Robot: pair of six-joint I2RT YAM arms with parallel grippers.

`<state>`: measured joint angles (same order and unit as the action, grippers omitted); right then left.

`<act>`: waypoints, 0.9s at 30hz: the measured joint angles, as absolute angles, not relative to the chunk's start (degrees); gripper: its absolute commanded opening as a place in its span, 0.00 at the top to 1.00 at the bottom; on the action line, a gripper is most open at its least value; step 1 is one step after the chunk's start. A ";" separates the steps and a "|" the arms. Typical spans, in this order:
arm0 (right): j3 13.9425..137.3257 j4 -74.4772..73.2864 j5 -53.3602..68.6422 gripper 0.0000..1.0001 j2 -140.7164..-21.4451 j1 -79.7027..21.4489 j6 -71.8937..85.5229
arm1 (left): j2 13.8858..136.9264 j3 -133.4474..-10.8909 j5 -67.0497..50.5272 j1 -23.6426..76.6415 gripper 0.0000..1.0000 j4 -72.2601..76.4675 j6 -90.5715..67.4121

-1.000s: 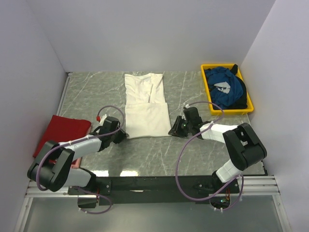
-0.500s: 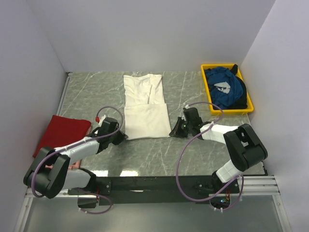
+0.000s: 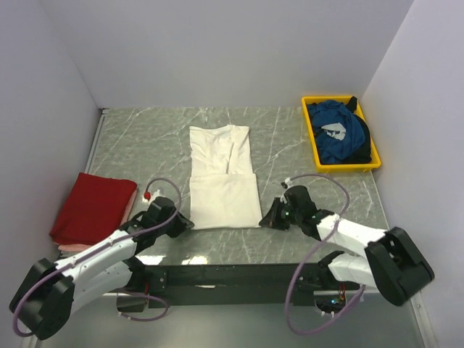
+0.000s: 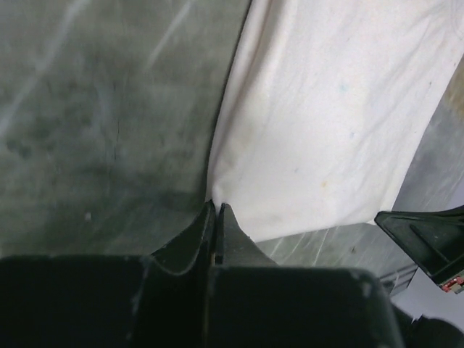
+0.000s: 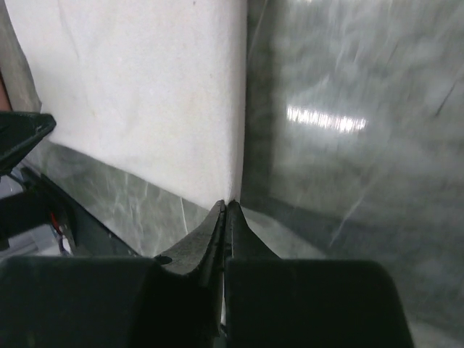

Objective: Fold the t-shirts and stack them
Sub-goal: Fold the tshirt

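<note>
Right now your left gripper (image 3: 187,223) is clenched on the near left corner of the white tee (image 3: 223,181), and your right gripper (image 3: 265,219) is clenched on its near right corner. Each wrist view shows the fingers (image 4: 203,226) pressed together with the hem caught at their tips. Both arms are bent with elbows raised, forearms sloping down over the table (image 3: 145,138), angling inward from the near edge toward the tee. The white tee lies flat at the middle of the table, a fold line crossing it. The red tee (image 3: 94,206) sits folded by the left edge, and the blue tee (image 3: 339,134) is heaped in the tray (image 3: 346,168) at the far right corner.
</note>
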<state>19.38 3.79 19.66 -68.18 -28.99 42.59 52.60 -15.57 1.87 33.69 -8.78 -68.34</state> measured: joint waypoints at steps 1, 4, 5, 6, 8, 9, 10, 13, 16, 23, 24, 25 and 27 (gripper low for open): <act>18.00 3.66 19.55 1.00 -66.32 -30.26 42.96 | 51.09 -14.85 1.96 35.05 0.96 -9.56 -69.01; 14.33 2.55 18.92 0.90 -61.28 -32.97 44.38 | 47.20 -12.86 2.63 38.50 0.76 -12.23 -71.20; 13.52 1.76 18.79 0.77 -59.83 -33.65 44.84 | 46.06 -12.49 2.90 39.40 0.69 -13.41 -71.75; 13.10 0.73 18.44 0.71 -58.54 -34.11 45.21 | 44.82 -12.40 3.05 40.18 0.62 -15.05 -72.47; 12.99 -1.69 17.72 0.61 -56.34 -34.65 45.30 | 42.37 -12.56 4.05 40.97 0.52 -17.76 -73.06; 13.13 -3.16 17.04 0.61 -54.81 -34.76 45.32 | 41.04 -12.91 4.69 41.08 0.49 -19.51 -73.32; 13.52 -4.91 16.34 0.60 -53.25 -34.74 45.10 | 39.44 -13.65 5.67 41.08 0.47 -21.63 -73.30; 17.45 -10.70 13.54 0.60 -50.06 -34.74 44.21 | 37.93 -18.81 8.93 41.08 0.55 -26.94 -72.58; 24.08 -13.37 11.46 0.63 -50.33 -34.74 42.94 | 39.94 -26.50 11.86 40.91 0.72 -27.44 -70.30; 41.52 -8.16 12.38 0.73 -67.40 -34.74 39.64 | 60.86 -38.11 8.91 36.16 0.98 -15.79 -61.82; 43.59 -7.42 12.86 0.73 -70.98 -34.74 39.18 | 63.79 -38.57 7.84 35.20 0.99 -14.06 -60.86; 45.32 -6.90 13.23 0.75 -73.78 -34.74 38.96 | 66.41 -38.92 6.52 34.17 0.99 -12.71 -60.03; 49.39 -5.65 14.22 0.77 -81.23 -34.74 38.11 | 72.12 -40.21 3.86 32.25 0.99 -10.20 -57.98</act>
